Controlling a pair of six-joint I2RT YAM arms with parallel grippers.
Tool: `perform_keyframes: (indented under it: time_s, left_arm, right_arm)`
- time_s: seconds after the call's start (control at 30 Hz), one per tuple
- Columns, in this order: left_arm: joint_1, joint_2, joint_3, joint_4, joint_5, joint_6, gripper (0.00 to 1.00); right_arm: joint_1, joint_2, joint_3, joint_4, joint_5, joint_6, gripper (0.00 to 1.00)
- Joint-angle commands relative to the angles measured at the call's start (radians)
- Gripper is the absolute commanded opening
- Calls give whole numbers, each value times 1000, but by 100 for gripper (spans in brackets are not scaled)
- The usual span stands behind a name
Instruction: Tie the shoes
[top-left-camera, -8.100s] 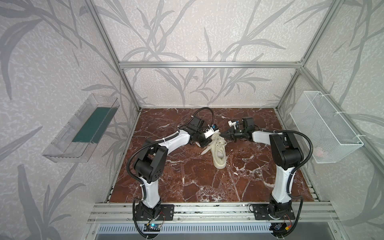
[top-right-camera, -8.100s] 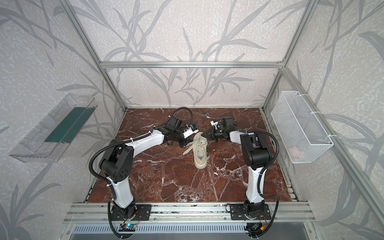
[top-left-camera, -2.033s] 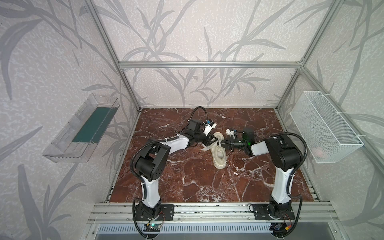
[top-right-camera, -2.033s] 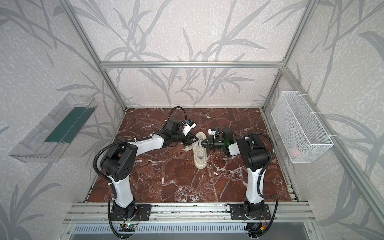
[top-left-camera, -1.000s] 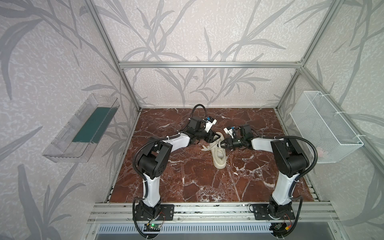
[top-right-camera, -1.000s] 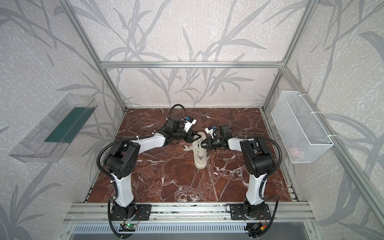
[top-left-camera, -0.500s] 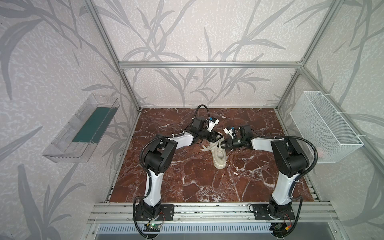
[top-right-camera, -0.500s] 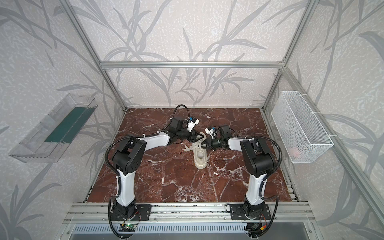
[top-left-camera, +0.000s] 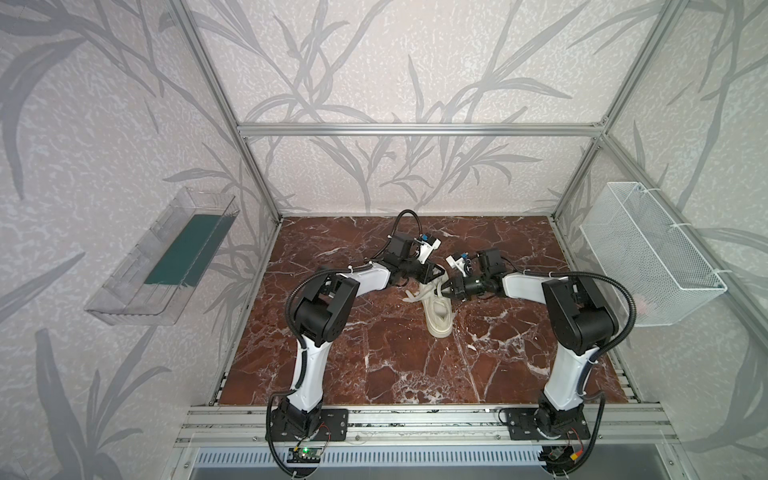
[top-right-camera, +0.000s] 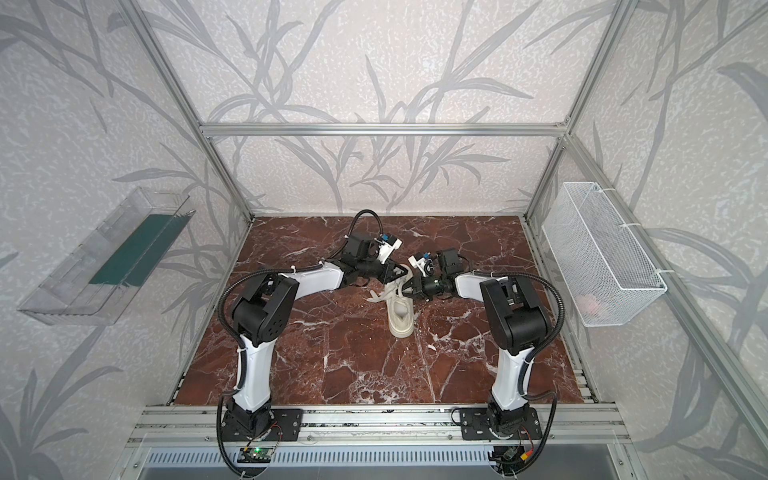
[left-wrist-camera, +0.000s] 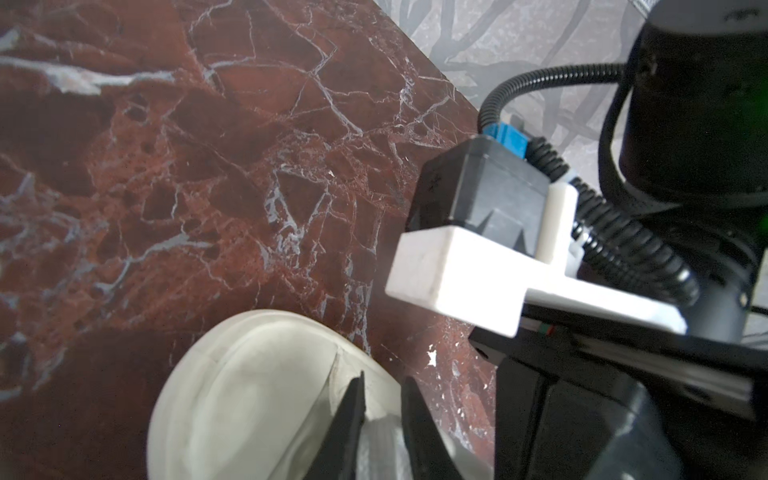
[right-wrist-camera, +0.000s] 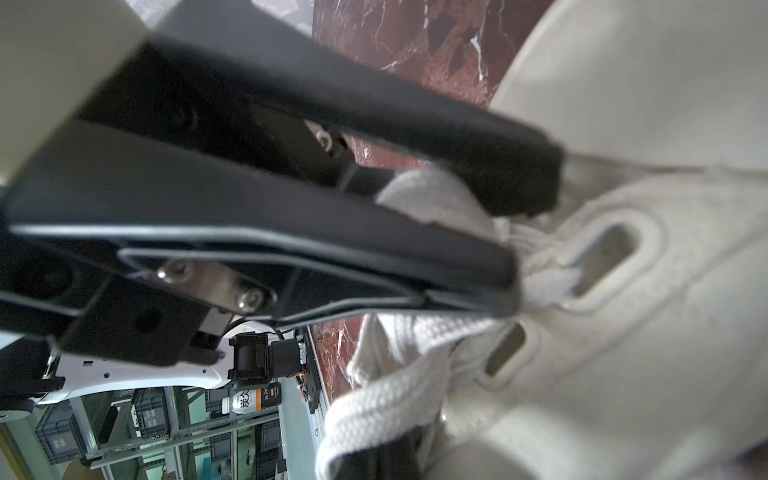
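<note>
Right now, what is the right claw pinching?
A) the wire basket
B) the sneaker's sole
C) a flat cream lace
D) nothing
C: in the right wrist view the right claw is shut, with the flat cream lace squeezed between its fingers, close to the sneaker.
</note>
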Motion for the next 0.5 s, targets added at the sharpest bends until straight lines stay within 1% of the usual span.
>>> perform_keyframes:
  time_s: [0.0, 0.03, 0.07, 0.27, 0.47]
  left_arm:
    - [-2, -22, 21, -1, 4, 6, 5]
    - [-2, -28, 17, -1, -3, 7, 1]
    - [-1, -36, 12, -1, -6, 10, 0]
    - [1, -88, -17, -7, -23, 23, 0]
    - [5, -133, -38, -23, -45, 39, 0]
  right_arm:
    - [8, -29, 13, -48, 7, -24, 0]
    - [8, -31, 13, -48, 10, -24, 0]
    - [9, -32, 13, -49, 12, -22, 0]
    - [-1, -72, -8, -15, 18, 3, 0]
    - [-13, -87, -10, -22, 12, 5, 0]
